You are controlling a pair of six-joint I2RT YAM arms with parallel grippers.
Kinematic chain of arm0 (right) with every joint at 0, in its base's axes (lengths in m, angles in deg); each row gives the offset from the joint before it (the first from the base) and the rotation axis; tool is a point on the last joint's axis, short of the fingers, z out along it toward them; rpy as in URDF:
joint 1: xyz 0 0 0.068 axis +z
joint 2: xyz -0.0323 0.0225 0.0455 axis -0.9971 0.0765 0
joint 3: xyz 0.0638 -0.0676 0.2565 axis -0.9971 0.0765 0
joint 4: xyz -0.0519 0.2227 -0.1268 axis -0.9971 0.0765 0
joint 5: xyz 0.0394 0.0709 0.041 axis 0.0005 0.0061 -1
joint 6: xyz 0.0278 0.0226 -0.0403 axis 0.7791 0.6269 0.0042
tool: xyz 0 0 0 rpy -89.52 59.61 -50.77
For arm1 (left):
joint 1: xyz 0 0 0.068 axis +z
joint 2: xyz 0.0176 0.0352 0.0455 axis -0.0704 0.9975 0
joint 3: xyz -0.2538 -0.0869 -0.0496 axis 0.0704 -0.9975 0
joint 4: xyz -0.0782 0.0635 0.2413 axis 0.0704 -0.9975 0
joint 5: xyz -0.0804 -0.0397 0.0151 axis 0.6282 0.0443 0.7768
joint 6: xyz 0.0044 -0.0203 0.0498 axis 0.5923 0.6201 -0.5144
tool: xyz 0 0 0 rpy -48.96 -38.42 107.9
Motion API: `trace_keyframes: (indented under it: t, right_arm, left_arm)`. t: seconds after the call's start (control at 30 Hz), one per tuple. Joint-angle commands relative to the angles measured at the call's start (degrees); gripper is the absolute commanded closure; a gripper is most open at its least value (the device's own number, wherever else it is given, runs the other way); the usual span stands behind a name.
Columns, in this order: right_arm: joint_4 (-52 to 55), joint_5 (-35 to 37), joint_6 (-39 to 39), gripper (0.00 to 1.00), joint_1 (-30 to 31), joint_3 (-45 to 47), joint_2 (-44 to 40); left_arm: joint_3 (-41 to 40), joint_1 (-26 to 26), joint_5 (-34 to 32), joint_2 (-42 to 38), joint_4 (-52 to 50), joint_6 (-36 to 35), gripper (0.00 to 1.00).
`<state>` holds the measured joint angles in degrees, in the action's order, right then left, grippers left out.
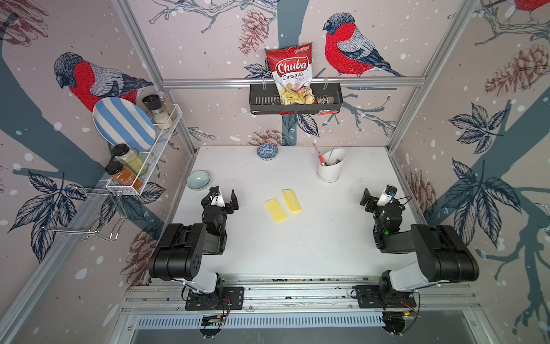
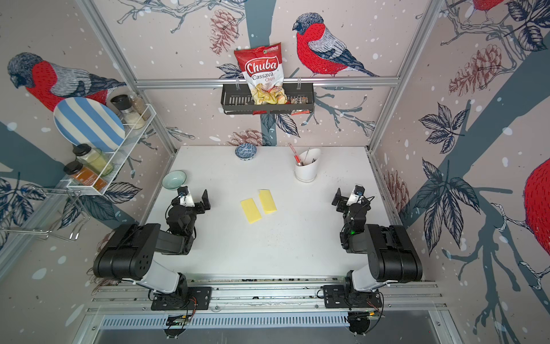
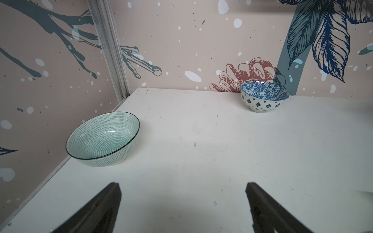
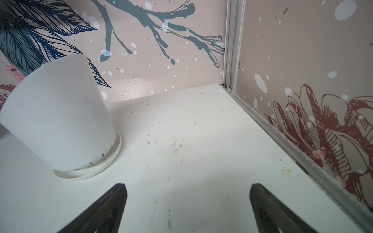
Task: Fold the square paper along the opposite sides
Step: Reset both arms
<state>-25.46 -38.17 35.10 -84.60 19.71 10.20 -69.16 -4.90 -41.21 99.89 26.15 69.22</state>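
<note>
We take the white utensil holder (image 1: 329,169) as our mark. It stands on a shallow saucer (image 4: 84,175) on the white table (image 1: 297,247) and holds a red-handled tool (image 1: 318,153) plus a few thin metal pieces we cannot make out.

Toward the left arm's side of the holder, and nearer the arm bases, lie the task's papers. One yellow paper strip (image 1: 292,201) and, just beside it on the side away from the holder, a second yellow strip (image 1: 276,211) rest flat on the table as narrow rectangles, well apart from both arms.

Farther to that side of the holder, by the back wall, a blue patterned bowl (image 3: 264,95) shows only its bare inside. Farther still, by the side wall, so does a pale green bowl (image 3: 103,139).

On the wall above the holder, a black basket (image 1: 296,102) carries a cassava chips bag (image 1: 293,74) and small packets (image 1: 327,101). Beyond the green bowl from the holder, a wire rack (image 1: 128,188) keeps a striped plate (image 1: 123,123), a grinder (image 1: 154,108) and two spice jars (image 1: 131,160).

The left gripper (image 3: 183,188) hangs on the far side of the papers from the holder, jaws spread wide, grasping nothing. The right gripper (image 4: 188,187), near the holder on the side away from the papers, is likewise released.
</note>
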Motion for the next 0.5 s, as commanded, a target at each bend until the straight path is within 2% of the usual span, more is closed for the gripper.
trace_keyframes:
  t: [0.0, 0.47]
  right_arm:
    - [-0.3, 0.5, -0.1, 0.0, 0.0, -0.3, -0.2]
    - [-0.3, 0.5, -0.1, 0.0, 0.0, -0.3, -0.2]
  left_arm:
    - [0.2, 0.1, 0.7, -0.2, 0.3, 0.3, 0.02]
    - [0.2, 0.2, 0.6, -0.2, 0.3, 0.3, 0.02]
